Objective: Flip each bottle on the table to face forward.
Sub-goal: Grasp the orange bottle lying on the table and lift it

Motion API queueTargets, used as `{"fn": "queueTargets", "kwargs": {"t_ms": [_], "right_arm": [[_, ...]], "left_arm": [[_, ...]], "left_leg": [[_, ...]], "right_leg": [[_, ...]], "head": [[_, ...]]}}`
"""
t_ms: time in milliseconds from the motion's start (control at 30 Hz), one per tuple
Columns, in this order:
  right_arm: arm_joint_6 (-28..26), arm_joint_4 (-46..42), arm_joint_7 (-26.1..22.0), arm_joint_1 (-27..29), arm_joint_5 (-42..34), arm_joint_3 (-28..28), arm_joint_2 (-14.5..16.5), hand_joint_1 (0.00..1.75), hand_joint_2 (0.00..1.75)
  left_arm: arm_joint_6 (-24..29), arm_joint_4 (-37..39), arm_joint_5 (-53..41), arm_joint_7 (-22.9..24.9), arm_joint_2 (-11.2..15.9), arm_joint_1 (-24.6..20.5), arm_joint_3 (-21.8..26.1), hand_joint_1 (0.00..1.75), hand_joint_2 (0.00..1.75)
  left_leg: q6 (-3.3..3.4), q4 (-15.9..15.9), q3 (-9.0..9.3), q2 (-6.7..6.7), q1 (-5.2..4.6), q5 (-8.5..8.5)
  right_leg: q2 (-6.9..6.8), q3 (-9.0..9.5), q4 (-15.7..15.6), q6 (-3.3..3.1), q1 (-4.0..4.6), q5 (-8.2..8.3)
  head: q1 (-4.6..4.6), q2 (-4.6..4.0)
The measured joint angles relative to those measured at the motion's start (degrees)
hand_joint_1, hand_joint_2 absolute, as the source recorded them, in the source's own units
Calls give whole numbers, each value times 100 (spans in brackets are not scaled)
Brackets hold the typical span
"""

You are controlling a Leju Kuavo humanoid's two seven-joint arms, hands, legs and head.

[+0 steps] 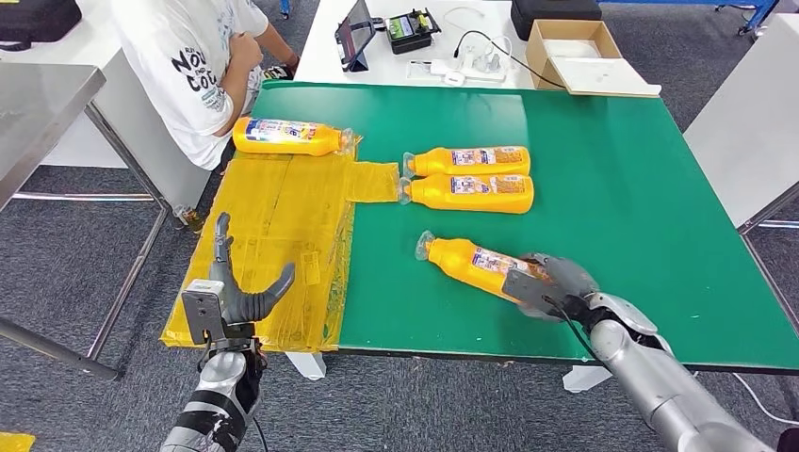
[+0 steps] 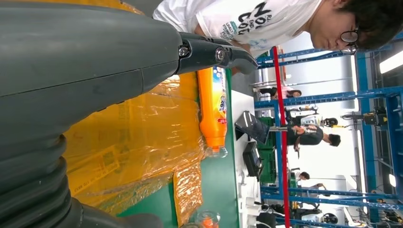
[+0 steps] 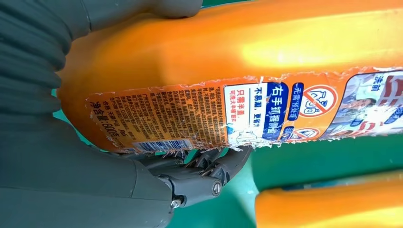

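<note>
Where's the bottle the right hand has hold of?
Head view: the held bottle lies near the green table's front edge, right hand on its base, just in front of the paired bottles.

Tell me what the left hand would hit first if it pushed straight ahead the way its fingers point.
Probably the person in the white T-shirt beyond the far end of the yellow plastic sheet; the left hand points across the sheet toward them, though depth is uncertain.

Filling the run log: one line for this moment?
right hand: grips nearest bottle at base | left hand: open over yellow sheet | three other bottles lying
</note>
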Motion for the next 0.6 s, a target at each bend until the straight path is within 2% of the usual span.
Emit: {"fn": "queueTargets", "kwargs": {"t_ms": [100, 200, 267, 433, 600], "right_arm": [[-1068, -306, -243, 422, -17, -337, 272, 175, 175], [-2269, -1066, -828, 1004, -65, -1001, 800, 175, 175], [-2831, -1650, -1264, 1297, -186, -1417, 1148, 175, 175], [-3619, -2821, -2084, 1779, -587, -2216, 1793, 175, 175], [-3862, -3375, -2542, 2088, -873, -2642, 2145, 175, 175]], "left_arm": [[-109, -15, 32, 4, -18, 31, 4, 0, 175], [-398, -93, 198, 59, -76, 116, 3, 0, 175], [-664, -149, 351, 142, -116, 162, -39, 0, 175], [-1282, -271, 827, 450, -142, 197, -324, 0, 175], [-1757, -403, 1235, 659, -137, 198, -586, 0, 175]], "left_leg": [[-1, 0, -8, -4, 3, 1], [-1, -1, -25, -8, 5, 2], [-2, -1, -31, -16, 7, 3], [-1, -1, -44, -22, 4, 1], [1, -1, -46, -21, -4, 0]], "right_leg": [[-1, -3, 3, 0, 3, 0], [-2, -21, 6, 0, 6, -1], [-8, -26, 6, -1, 7, -5], [-19, -30, 4, -2, 2, -9], [-18, -31, 1, -1, -5, -8]], "head": [[1, 0], [-3, 0], [-3, 0], [0, 0], [0, 0]]}}
